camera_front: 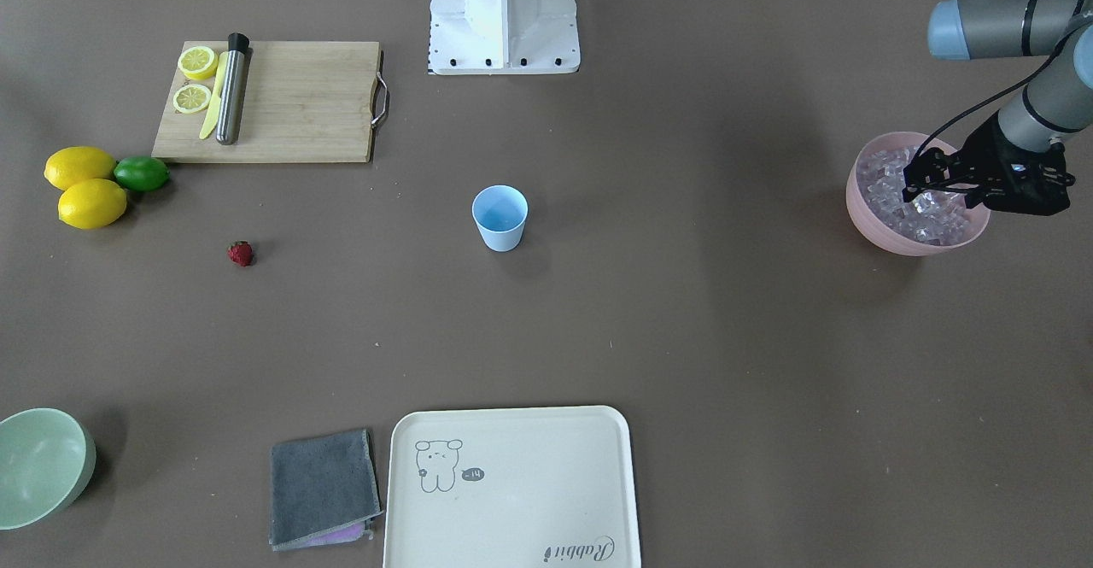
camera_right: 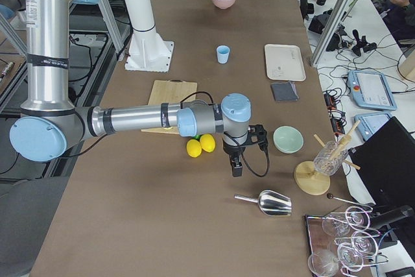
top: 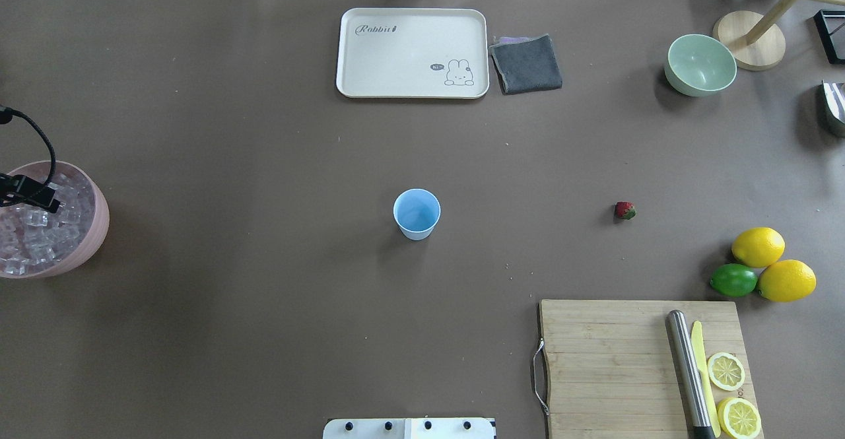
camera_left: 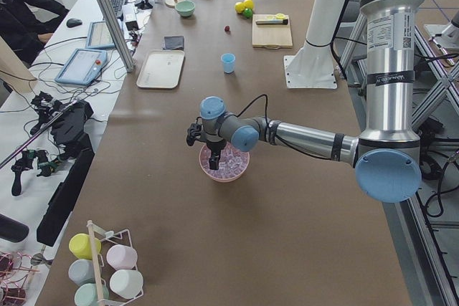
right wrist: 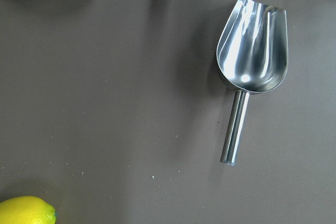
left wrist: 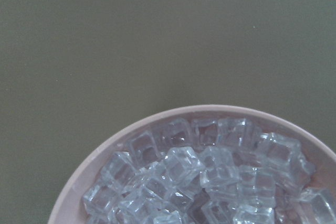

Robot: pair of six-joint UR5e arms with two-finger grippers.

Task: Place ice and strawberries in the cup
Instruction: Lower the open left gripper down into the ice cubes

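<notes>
Ice heaps the pink bowl under your left gripper, jaws apparently spread. Your right gripper hangs near the scoop; can't tell whether its jaws are open or closed. Cup stands empty, strawberry apart.

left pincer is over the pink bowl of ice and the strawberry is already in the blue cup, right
Not quite. The strawberry is not in the cup; it lies on the table, well apart from it, as the overhead exterior view shows. The left pincer is indeed over the pink bowl of ice.
</notes>
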